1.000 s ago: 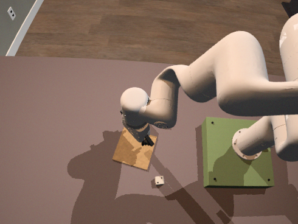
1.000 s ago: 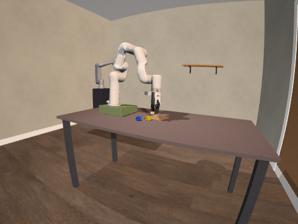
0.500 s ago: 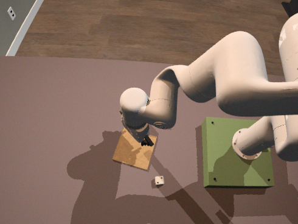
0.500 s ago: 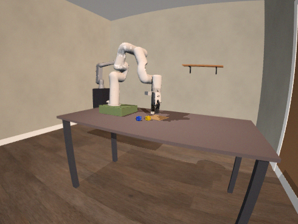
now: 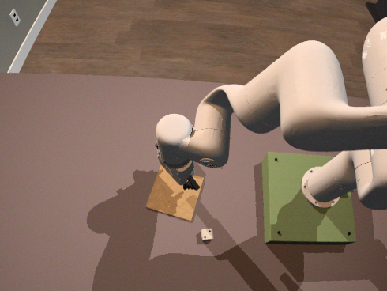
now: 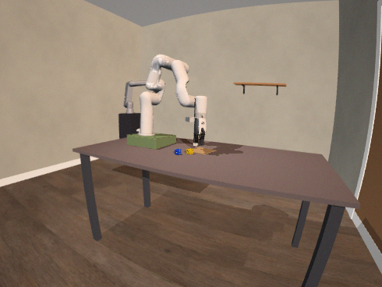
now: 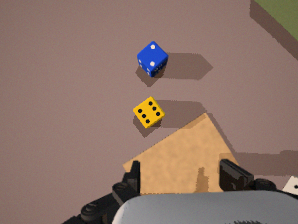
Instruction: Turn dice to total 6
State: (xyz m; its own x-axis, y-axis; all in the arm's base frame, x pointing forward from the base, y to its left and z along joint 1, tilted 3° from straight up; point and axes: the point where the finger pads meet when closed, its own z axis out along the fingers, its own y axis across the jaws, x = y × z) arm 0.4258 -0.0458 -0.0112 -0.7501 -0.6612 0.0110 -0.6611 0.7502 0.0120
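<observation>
The black two-fingered gripper [image 7: 186, 176] hung over the flat tan cardboard-coloured square mat [image 7: 182, 155], its fingers spread wide with nothing between them. In the top view the gripper [image 5: 190, 183] sat above the mat's [image 5: 174, 198] upper edge, at the end of the glossy white arm [image 5: 276, 103].

None of the three dice lay on the mat. The small yellow die with black pips [image 7: 148, 111] rested flat on the brownish-mauve desk [image 7: 60, 100] just beside one mat corner — six pips on top. The small blue die with white pips [image 7: 152, 58] stood farther out on the desk, well apart from the mat, with two pips up. The small white die with dark pips [image 5: 207, 234] lay on the desk near the mat's opposite corner; its top number was too small to read.

The arm's base stood on a square green block [image 5: 300, 213] — apart from the mat.
</observation>
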